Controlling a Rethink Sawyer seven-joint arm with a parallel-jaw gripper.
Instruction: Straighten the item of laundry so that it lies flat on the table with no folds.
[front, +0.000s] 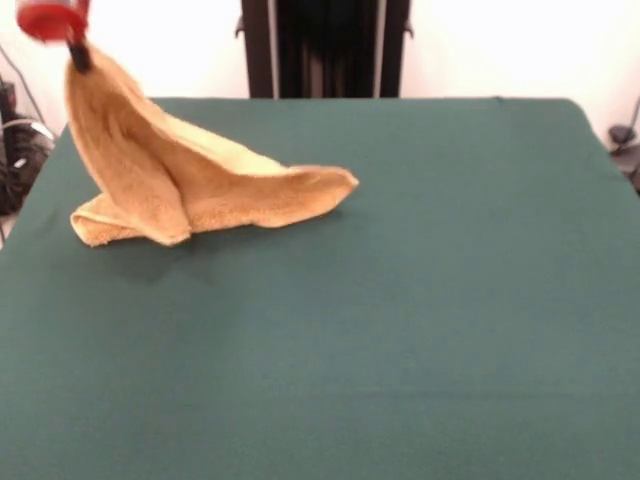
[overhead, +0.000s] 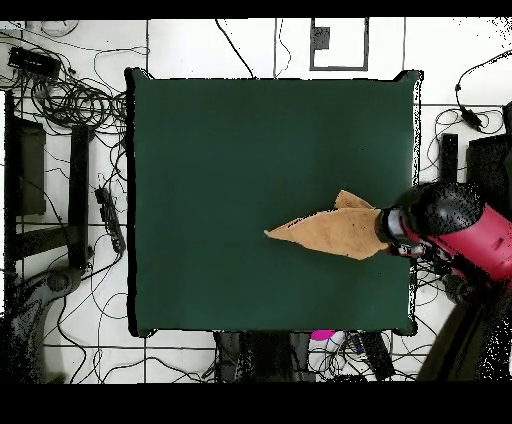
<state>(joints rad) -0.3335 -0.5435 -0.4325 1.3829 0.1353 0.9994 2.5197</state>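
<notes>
In the front view the gripper pinches one corner of the towel shut at upper left, lifting it into a peak while the rest trails rightward on the green table. The overhead view hides that grip under the red arm. Cables litter the floor.
</notes>
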